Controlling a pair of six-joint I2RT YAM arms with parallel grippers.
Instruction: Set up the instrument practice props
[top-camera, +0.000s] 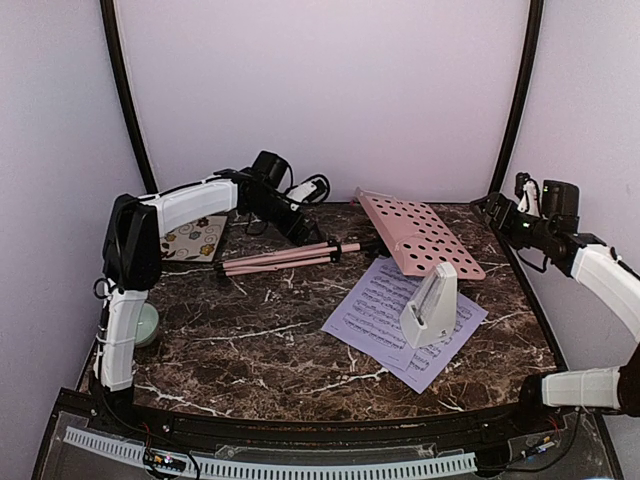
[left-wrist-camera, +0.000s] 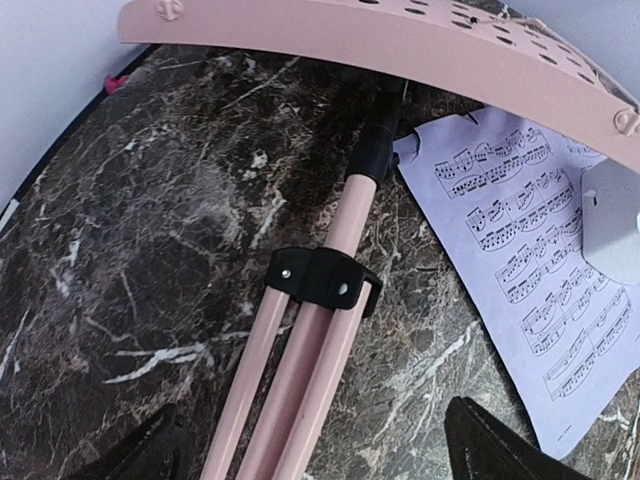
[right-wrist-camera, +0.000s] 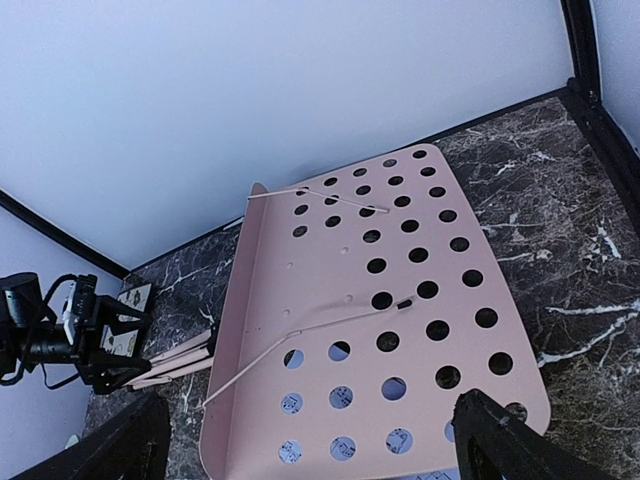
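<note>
The pink perforated music stand lies flat on the table, its desk (top-camera: 420, 235) at the back right and its folded tripod legs (top-camera: 280, 257) pointing left. Two white sheet-music pages (top-camera: 375, 320) lie in front of it, partly under the desk. The white-grey pyramid metronome (top-camera: 430, 305) stands on them. My left gripper (top-camera: 305, 232) is open above the legs (left-wrist-camera: 300, 380), beside their black clamp (left-wrist-camera: 320, 277), and holds nothing. My right gripper (top-camera: 497, 208) is open and empty above the desk's (right-wrist-camera: 380, 320) far right side.
A floral coaster (top-camera: 195, 238) lies at the back left under the left arm. A pale green bowl (top-camera: 148, 322) sits at the left edge. Black frame posts (top-camera: 125, 90) and pale walls close in the back and sides.
</note>
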